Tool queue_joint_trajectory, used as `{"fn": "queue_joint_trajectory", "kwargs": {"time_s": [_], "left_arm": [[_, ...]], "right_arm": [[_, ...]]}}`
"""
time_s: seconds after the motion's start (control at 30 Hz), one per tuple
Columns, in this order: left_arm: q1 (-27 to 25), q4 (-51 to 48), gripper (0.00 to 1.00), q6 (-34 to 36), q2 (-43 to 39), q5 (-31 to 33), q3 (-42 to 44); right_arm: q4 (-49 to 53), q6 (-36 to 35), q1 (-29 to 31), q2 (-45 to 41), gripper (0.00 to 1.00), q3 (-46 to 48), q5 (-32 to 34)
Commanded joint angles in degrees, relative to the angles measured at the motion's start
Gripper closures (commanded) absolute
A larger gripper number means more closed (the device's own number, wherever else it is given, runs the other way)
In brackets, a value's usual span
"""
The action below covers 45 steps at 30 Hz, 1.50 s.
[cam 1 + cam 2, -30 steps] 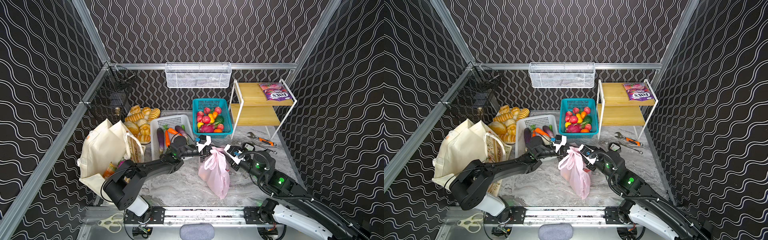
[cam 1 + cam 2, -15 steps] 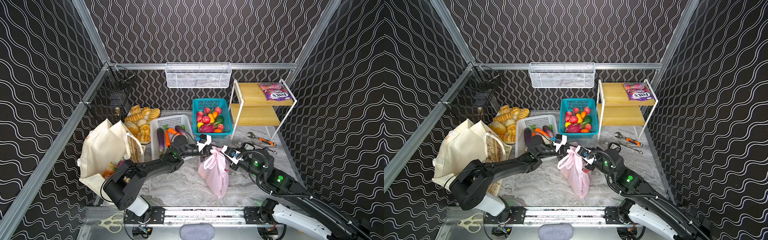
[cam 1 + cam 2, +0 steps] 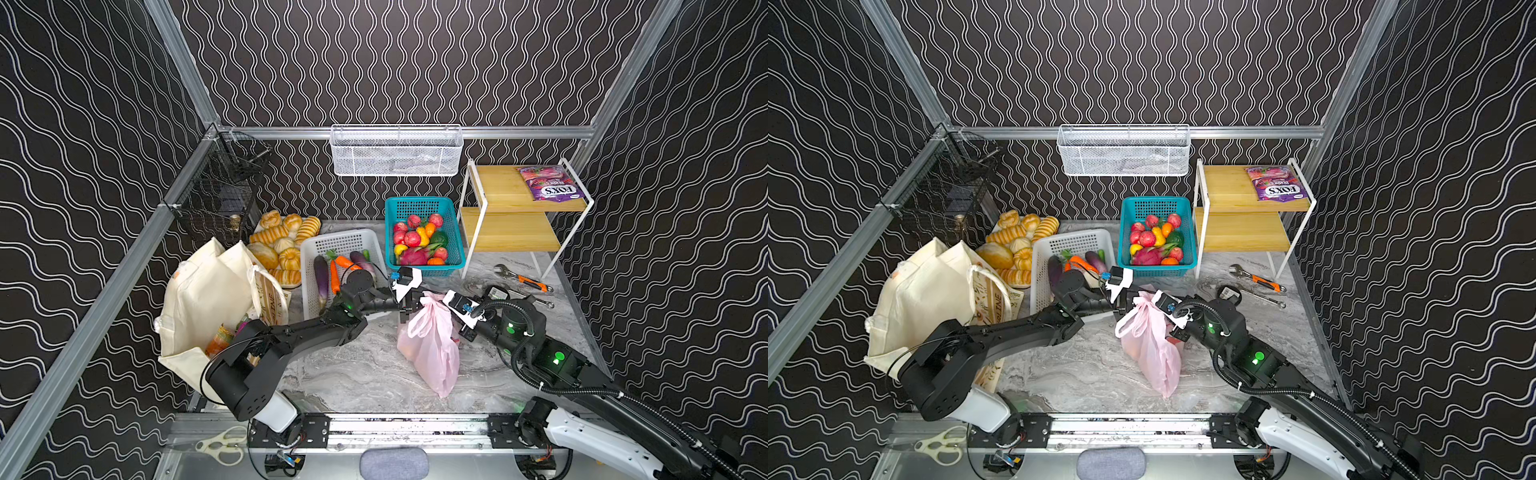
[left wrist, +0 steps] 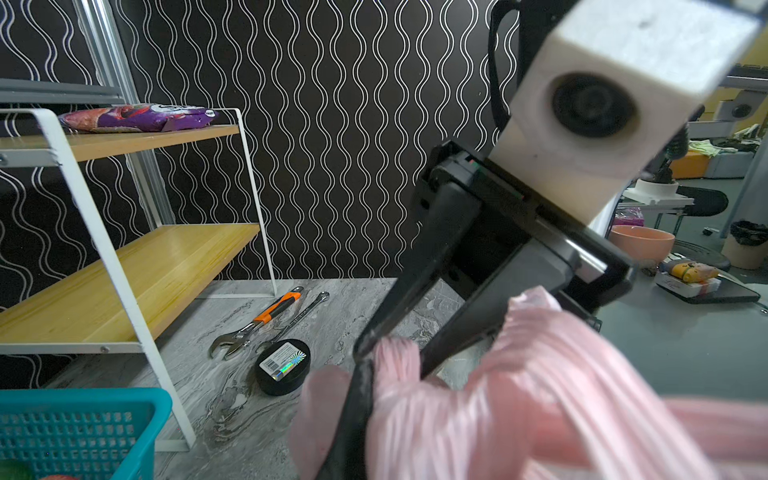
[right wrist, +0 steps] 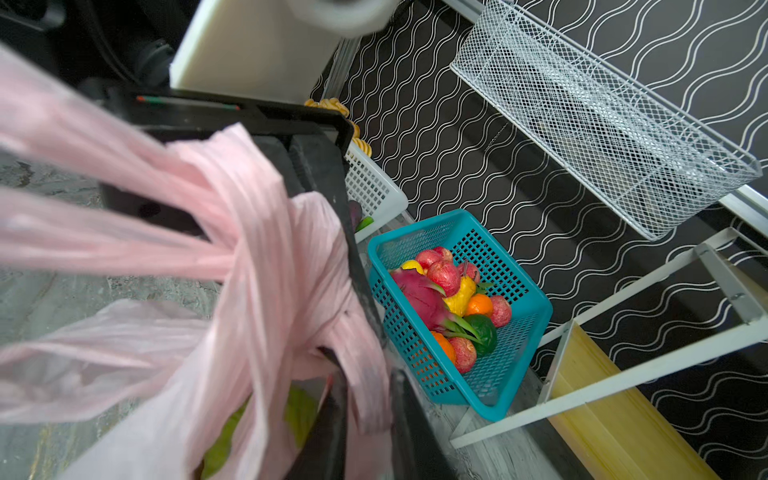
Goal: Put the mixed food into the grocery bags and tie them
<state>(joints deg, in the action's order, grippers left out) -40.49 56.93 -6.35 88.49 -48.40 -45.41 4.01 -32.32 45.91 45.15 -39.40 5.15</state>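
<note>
2 robot arms meet at the gathered top of a pink bag [image 3: 430,357], which stands on the grey marble table [image 3: 357,374] near its middle, just in front of a teal basket [image 3: 415,208] of fruit; the left gripper [image 3: 414,305] has its fingers pressed together on the bag's handles from one side, while the right gripper [image 3: 441,300] comes in from the other; in the left wrist view the right gripper's 2 black fingers [image 4: 415,270] pinch a twisted pink strand at their tips; in the right wrist view thin plastic passes between that gripper's fingers, and a green item [image 5: 224,440] shows through the bag's wall; a cream tote bag [image 3: 199,299] stands open at the table's left edge, well apart from the pink bag, with an orange packet [image 3: 219,338] visible in its mouth; a purple candy pouch [image 3: 548,189] lies on the top board of a wooden shelf [image 3: 509,232] at the back right; bread rolls [image 3: 282,245] sit beside a white basket [image 3: 332,243] holding carrots and aubergines; 2 wrenches [image 3: 521,282] and a round black tin [image 4: 282,368] lie on the table near the shelf's feet.
</note>
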Motion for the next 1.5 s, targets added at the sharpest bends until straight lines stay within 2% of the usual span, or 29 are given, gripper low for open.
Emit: {"fn": "queue_joint_trajectory", "kwargs": {"time_s": [0.0, 0.03, 0.07, 0.27, 0.33, 0.4, 0.57, 0.7, 0.8, 0.87, 1.0, 1.07, 1.17, 1.27, 1.33, 1.47], "left_arm": [[0.1, 2.2, 1.00, -0.5, -0.5, -0.4, -0.2], [0.1, 1.5, 1.00, 0.0, -0.8, -0.4, -0.3], [0.1, 0.8, 1.00, 0.3, -0.8, -0.4, -0.5], [0.1, -0.5, 1.00, -0.5, -0.5, 0.7, -0.7], [0.2, -3.1, 0.75, -0.1, -1.2, 2.4, -0.5], [0.2, -6.5, 0.54, 0.9, -2.6, 4.3, 0.0], [0.4, -20.8, 0.42, 4.3, -10.1, 9.7, 2.3], [0.4, -35.8, 0.30, 3.5, -17.6, 15.1, 1.9], [0.4, -50.8, 0.29, 0.9, -21.5, 19.2, -2.2], [0.3, -62.2, 0.30, -4.1, -21.9, 20.6, -7.2], [-0.5, -77.6, 0.31, -12.8, -18.8, 13.6, -15.6], [-2.5, -78.0, 0.27, -15.7, -18.8, 11.0, -16.0], [-6.2, -73.6, 0.23, -19.0, -20.8, 10.5, -14.4], [-7.1, -75.0, 0.23, -18.9, -20.0, 12.2, -16.0], [-7.2, -74.5, 0.26, -18.5, -19.0, 12.3, -17.1], [-7.4, -74.4, 0.38, -17.6, -15.6, 12.9, -19.5]], "right_arm": [[-3.1, 1.0, 0.0, -0.4, 0.92, -0.1, 1.2], [-3.4, 1.3, 0.0, -0.7, 0.99, 0.0, 1.7], [-3.8, 1.3, 0.0, -1.2, 1.00, 0.2, 2.2], [-5.6, 3.8, 0.0, -3.3, 1.00, 1.8, 3.4], [-5.6, 5.7, 0.0, -3.0, 1.00, 2.1, 4.4], [-5.3, 8.9, 0.0, -2.2, 1.00, 2.1, 6.4], [-4.5, 18.4, 0.1, 0.2, 1.00, 0.4, 11.9], [-4.0, 22.0, 0.1, 2.3, 1.00, -0.7, 13.9], [-4.0, 23.4, 0.1, 3.0, 1.00, -1.3, 15.2], [-4.4, 24.1, 0.1, 3.3, 1.00, -1.4, 15.5], [-4.0, 25.1, 0.1, 4.2, 1.00, -1.9, 15.8], [-3.7, 25.7, 0.1, 4.4, 1.00, -2.1, 15.6], [-3.4, 26.2, 0.1, 4.7, 1.00, -2.4, 15.5], [-2.9, 26.3, 0.0, 4.9, 1.00, -2.7, 15.8], [-2.7, 26.0, 0.1, 4.8, 1.00, -2.8, 15.4], [-2.2, 26.2, 0.1, 4.4, 1.00, -2.8, 14.8]]}}
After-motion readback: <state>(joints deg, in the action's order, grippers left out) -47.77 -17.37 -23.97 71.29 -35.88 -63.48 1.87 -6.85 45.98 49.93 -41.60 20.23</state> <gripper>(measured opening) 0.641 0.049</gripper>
